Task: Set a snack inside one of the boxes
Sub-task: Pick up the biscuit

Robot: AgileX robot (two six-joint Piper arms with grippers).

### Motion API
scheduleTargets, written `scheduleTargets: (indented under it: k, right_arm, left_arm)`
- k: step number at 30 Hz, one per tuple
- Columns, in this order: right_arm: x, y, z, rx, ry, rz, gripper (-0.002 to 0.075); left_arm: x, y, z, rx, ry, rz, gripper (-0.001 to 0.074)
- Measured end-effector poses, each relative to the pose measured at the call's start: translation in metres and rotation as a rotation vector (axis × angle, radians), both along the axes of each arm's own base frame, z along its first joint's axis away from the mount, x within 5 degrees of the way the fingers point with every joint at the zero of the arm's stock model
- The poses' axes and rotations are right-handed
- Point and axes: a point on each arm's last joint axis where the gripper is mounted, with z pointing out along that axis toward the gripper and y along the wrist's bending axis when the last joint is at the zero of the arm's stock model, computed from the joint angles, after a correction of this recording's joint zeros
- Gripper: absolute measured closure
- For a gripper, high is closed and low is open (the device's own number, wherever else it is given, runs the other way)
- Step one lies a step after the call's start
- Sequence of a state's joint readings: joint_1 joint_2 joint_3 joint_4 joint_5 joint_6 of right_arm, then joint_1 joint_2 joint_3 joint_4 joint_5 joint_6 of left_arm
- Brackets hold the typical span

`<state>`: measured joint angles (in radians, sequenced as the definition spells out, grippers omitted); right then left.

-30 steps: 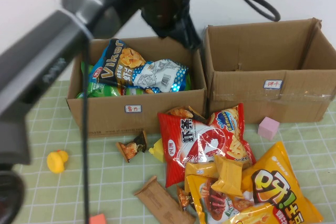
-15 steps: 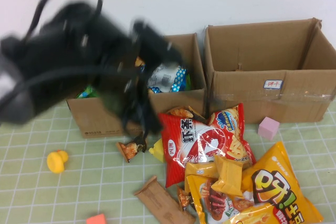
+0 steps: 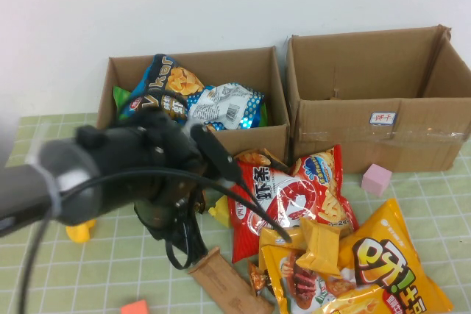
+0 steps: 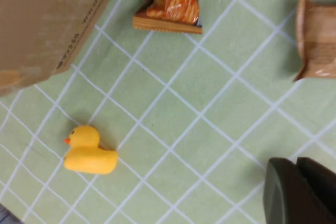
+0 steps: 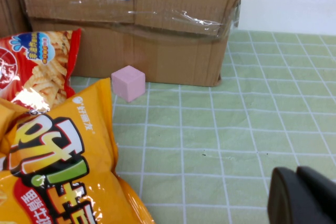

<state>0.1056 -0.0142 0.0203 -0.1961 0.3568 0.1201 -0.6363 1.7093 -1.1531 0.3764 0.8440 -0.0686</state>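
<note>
The left gripper [image 3: 193, 204] hangs low over the desk [image 3: 110, 270] just in front of the left box [image 3: 191, 154], likely lowering toward the snack [image 4: 170, 1], which lies on the desk near that box's front, hidden under the arm in the high view. Its fingers are nearly together. A yellow duck [image 4: 86, 151] sits to the left. The right gripper [image 5: 304, 195] is held up near the right box [image 5: 131, 19], seemingly parked; its fingers are together.
</note>
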Motion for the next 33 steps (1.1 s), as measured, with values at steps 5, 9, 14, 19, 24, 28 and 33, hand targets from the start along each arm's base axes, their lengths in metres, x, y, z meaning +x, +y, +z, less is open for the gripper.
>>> scheduleTargets:
  k: [5, 9, 14, 19, 24, 28, 33]
  right_arm:
    - [0.0, 0.0, 0.0, 0.0, 0.0, 0.0, 0.0728]
    - [0.0, 0.0, 0.0, 0.0, 0.0, 0.0, 0.0728]
    - [0.0, 0.0, 0.0, 0.0, 0.0, 0.0, 0.0728]
    - [0.0, 0.0, 0.0, 0.0, 0.0, 0.0, 0.0728]
    - [0.0, 0.0, 0.0, 0.0, 0.0, 0.0, 0.0728]
    - [0.0, 0.0, 0.0, 0.0, 0.0, 0.0, 0.0728]
    - [0.0, 0.0, 0.0, 0.0, 0.0, 0.0, 0.0728]
  left_arm:
    - [0.013, -0.007, -0.043, 0.076, 0.052, -0.04, 0.0499]
    - [0.022, -0.013, -0.066, 0.083, 0.047, -0.035, 0.0252]
    - [0.038, -0.019, -0.081, 0.091, -0.007, -0.044, 0.019]
    - [0.065, -0.011, -0.085, 0.02, -0.04, 0.038, 0.0234]
    - [0.086, 0.009, -0.085, -0.093, -0.032, 0.089, 0.0258]
    - [0.091, 0.011, -0.086, -0.174, -0.023, 0.073, 0.0263]
    - [0.095, 0.009, -0.101, -0.178, -0.012, 0.051, 0.0265]
